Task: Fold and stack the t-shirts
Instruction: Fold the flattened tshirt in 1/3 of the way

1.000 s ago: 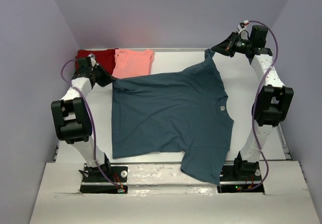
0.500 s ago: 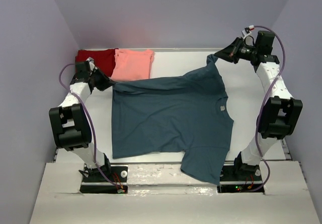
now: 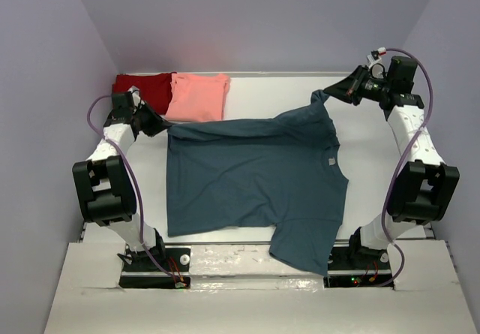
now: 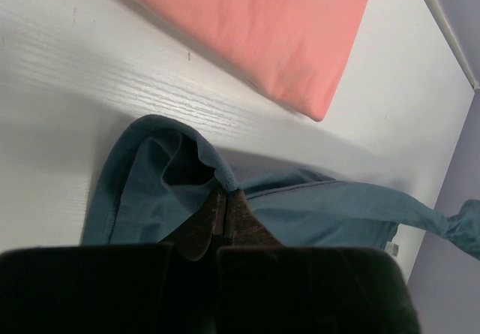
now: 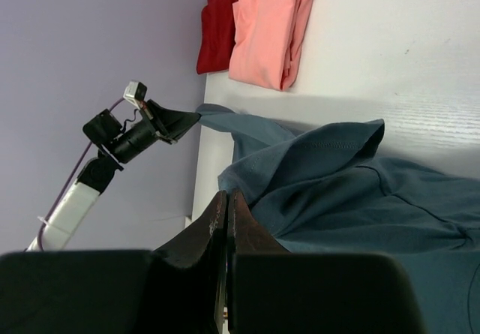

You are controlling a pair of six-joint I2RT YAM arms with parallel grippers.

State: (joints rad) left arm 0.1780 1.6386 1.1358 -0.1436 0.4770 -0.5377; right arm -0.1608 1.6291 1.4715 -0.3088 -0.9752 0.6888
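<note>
I count three tees: teal [image 3: 255,176], red [image 3: 142,88], pink [image 3: 199,95]. Teal lies mid-table, long axis left-right, collar right, hem left. Left gripper [image 3: 163,126] clamped on far hem corner, right gripper [image 3: 328,94] clamped on far sleeve. Near sleeve overhangs table [image 3: 375,169] front edge; bare tabletop right of collar.

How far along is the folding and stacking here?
Done: the red t-shirt and pink t-shirt lie folded side by side at the far left. In hand: left gripper and right gripper each pinch the far edge of the unfolded teal t-shirt. Left: folding it, stacking all three.
</note>
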